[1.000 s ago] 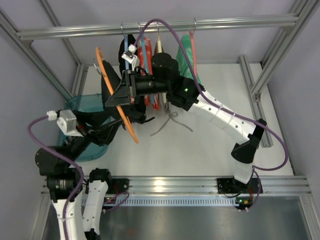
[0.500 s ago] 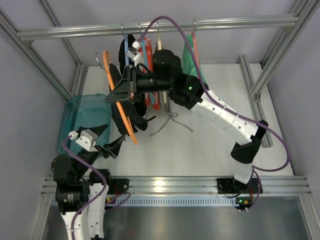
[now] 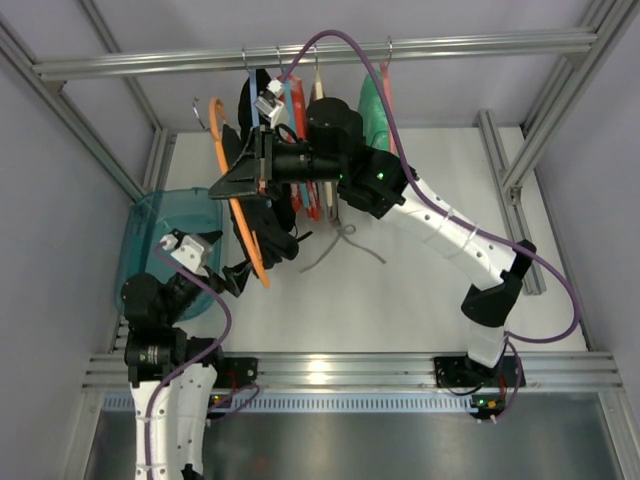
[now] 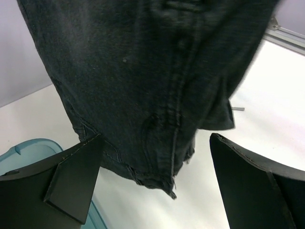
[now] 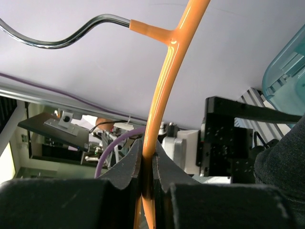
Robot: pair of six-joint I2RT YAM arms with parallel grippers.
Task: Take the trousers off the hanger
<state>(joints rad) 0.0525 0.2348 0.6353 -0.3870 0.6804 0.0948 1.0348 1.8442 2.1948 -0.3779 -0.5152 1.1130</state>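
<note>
My right gripper is shut on the thin orange hanger and holds it up, tilted, in front of the left part of the rail. In the right wrist view the jaws pinch the hanger's orange arm below its metal hook. The black trousers still hang over the hanger. My left gripper is open and empty, just below and in front of them. In the left wrist view the trousers fill the top; their hem hangs between my open fingers, touching neither.
A teal bin sits at the left, beside my left arm. The rail at the back holds a light blue hanger, red hangers and a green garment. A grey string-like thing lies on the white table.
My left arm has moved down, and its gripper has opened wider. The right gripper has lifted and turned the hanger slightly toward the rail.
</note>
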